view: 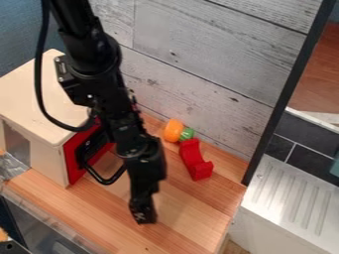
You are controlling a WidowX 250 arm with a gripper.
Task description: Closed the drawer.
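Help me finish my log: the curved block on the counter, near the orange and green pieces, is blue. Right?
Not blue: the camera view shows a red curved block. It does lie on the counter near the orange piece and green piece.

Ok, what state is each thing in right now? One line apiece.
Drawer: looks shut, though partly hidden.
Tool: hanging low over the counter, no held object visible.
Red curved block: lying on the counter.
Orange and green toy: resting near the wall.
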